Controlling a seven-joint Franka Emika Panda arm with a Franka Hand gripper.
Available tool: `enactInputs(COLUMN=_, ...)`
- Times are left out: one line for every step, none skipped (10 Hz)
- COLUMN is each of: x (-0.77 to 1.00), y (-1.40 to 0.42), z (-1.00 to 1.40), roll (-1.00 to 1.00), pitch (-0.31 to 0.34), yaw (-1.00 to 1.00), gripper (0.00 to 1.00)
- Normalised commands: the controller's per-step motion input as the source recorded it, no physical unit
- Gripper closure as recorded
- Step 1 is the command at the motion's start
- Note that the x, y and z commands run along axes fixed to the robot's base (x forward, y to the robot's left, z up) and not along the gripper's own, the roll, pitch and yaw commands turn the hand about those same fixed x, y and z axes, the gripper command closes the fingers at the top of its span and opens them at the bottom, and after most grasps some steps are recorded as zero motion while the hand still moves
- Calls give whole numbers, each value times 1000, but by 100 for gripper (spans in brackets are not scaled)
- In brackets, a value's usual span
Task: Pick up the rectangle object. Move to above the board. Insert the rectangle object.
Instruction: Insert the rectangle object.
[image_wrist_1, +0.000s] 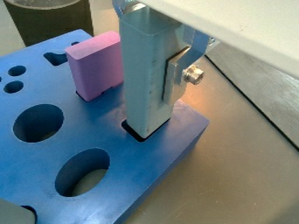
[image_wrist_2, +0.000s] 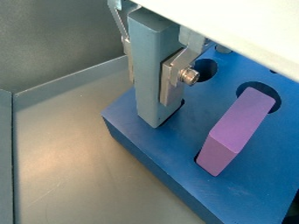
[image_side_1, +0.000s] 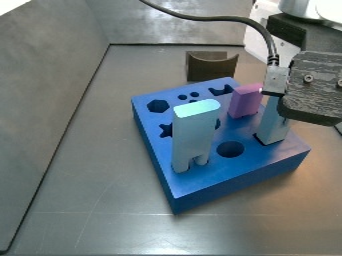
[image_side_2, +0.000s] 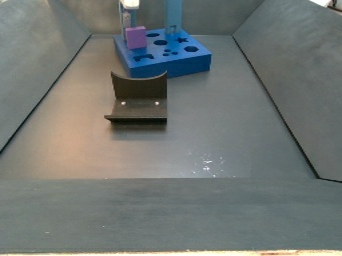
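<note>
Board (image_side_1: 227, 165) holds three upright pieces: pink block (image_side_1: 246, 100), whitish block (image_side_1: 195, 134), rectangle object (image_wrist_1: 149, 74). Rectangle object stands long axis vertical, foot in a corner slot. Hand (image_wrist_1: 158, 79) clamped on it.

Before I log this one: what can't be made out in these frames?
- How deep the bar sits in the board: in both wrist views its lower end goes into a corner slot and is hidden by the slab.
- The gripper: in a side view its body covers the bar's top; the far jaw is behind the bar in both wrist views.
</note>
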Motion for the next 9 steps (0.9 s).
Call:
enactInputs(x=-11, y=0, z=0, roll=94, pitch=0, yaw=0, gripper=100)
enactInputs(x=-43, y=0, z=0, roll=106, pitch=0, yaw=0, gripper=100)
enactInputs(x=0, y=0, z=0, roll=11, pitch=0, yaw=0, gripper=100)
enactInputs(x=-17, y=0, z=0, roll=97, pitch=0, yaw=0, gripper=100)
enactInputs(x=-346, y=0, z=0, roll=11, pitch=-94, yaw=-129, gripper=100)
enactInputs(x=-14, y=0, z=0, roll=11, pitch=0, yaw=0, gripper=100)
enactInputs(x=14, y=0, z=-31, roll=0, pitch=20, yaw=0, gripper=100)
enactInputs(x=186, y=-303, z=-1000, roll=291, pitch=0, yaw=0, gripper=100)
enactInputs(x=120, y=-443, z=-1000, roll=94, pitch=-69, yaw=-11, gripper=100)
